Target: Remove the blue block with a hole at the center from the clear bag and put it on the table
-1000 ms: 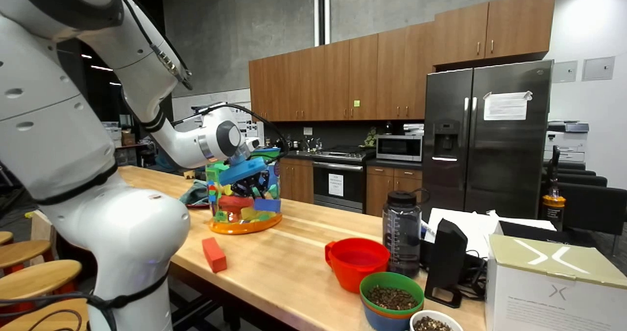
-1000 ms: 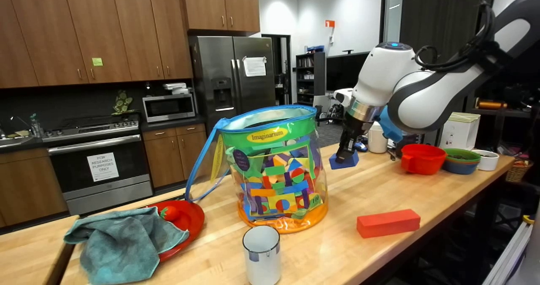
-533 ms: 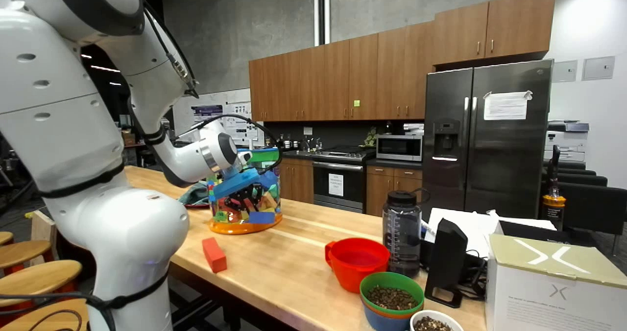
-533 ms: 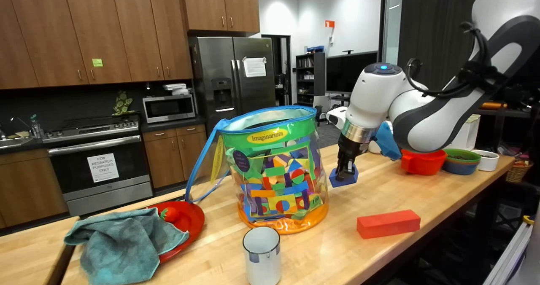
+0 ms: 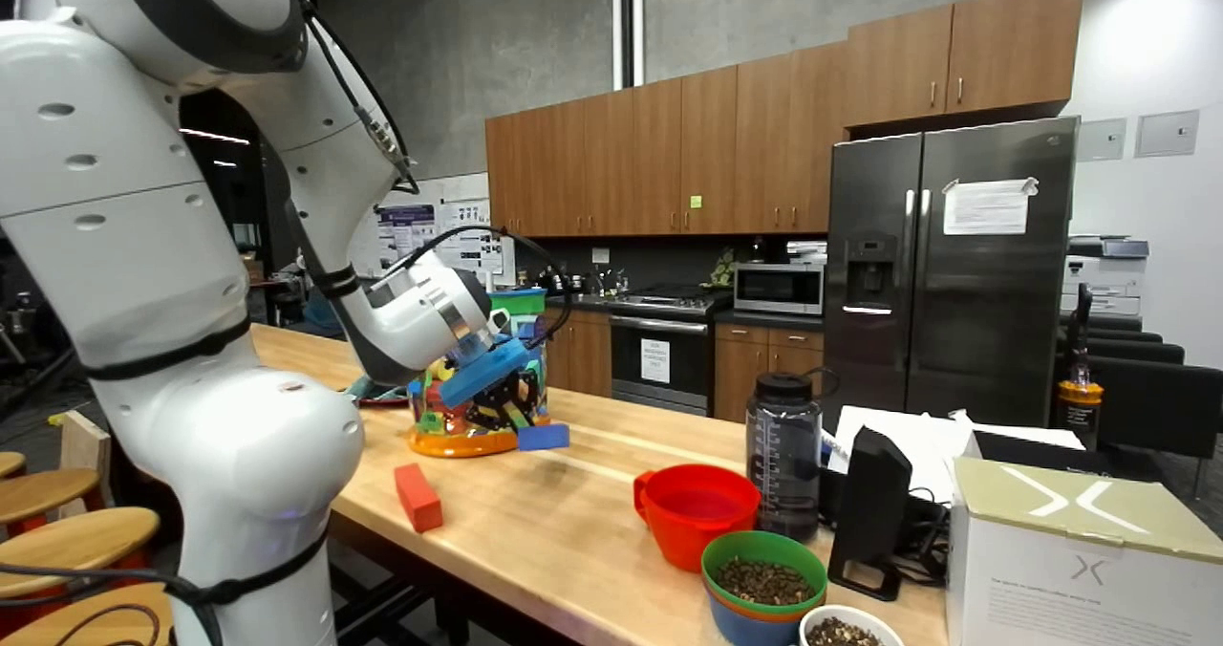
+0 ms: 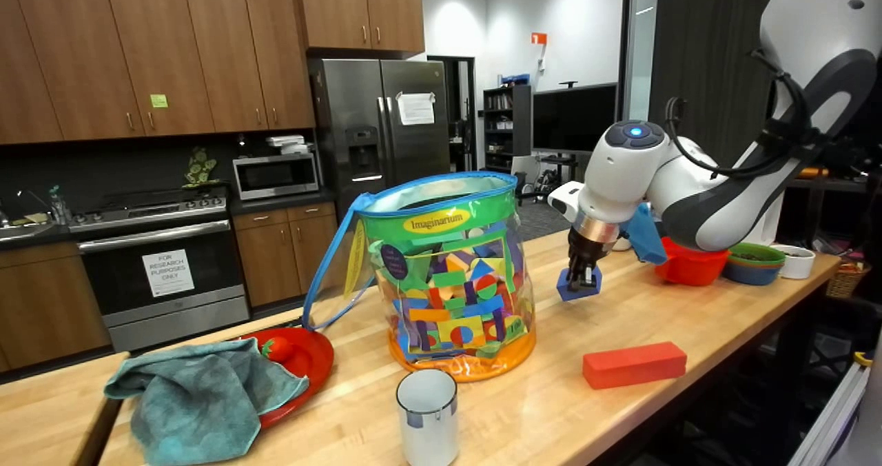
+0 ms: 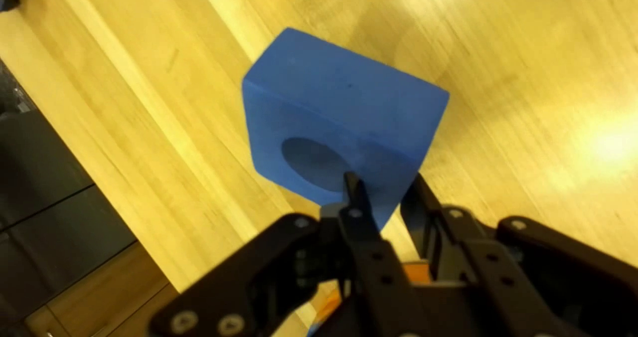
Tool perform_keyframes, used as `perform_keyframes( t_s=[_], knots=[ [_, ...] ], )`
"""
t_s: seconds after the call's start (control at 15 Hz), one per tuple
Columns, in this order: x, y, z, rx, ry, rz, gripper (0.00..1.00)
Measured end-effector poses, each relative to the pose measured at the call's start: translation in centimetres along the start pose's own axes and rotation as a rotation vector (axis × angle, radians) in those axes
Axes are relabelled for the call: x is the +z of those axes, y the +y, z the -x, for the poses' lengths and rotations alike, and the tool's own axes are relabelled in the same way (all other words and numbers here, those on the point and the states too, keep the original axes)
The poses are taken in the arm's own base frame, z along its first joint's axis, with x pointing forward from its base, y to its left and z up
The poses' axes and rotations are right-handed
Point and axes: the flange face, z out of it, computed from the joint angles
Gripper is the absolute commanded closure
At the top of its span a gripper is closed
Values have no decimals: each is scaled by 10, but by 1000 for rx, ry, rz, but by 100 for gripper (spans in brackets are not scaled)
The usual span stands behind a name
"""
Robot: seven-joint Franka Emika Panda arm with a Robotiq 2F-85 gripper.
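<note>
Holed blue blk [image 7: 344, 106] moved farther fr. plastic bag [image 6: 435, 222]

Wood tabletop [image 6: 544, 411] holds clear bag [image 6: 444, 225], red block [image 6: 634, 365] nearby, white mug [image 6: 428, 426], red plate [image 6: 318, 356], red cup [image 5: 690, 536], stacked bowls [image 5: 755, 619], white bowl [image 6: 797, 267], bottle [image 5: 783, 460].

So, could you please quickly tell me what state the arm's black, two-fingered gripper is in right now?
Black two-fingered gripper: closed, its jaws holding the matte blue block with a round hole.
</note>
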Motion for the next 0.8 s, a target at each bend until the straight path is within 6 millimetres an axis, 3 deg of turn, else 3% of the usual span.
perform_keyframes(
  t_s=[0.2,0.6,0.8],
  knots=[
    [10,9,15,7,-19,26,44],
    [23,25,38,25,-44,47,3],
    [24,37,42,52,-46,18,0]
  ],
)
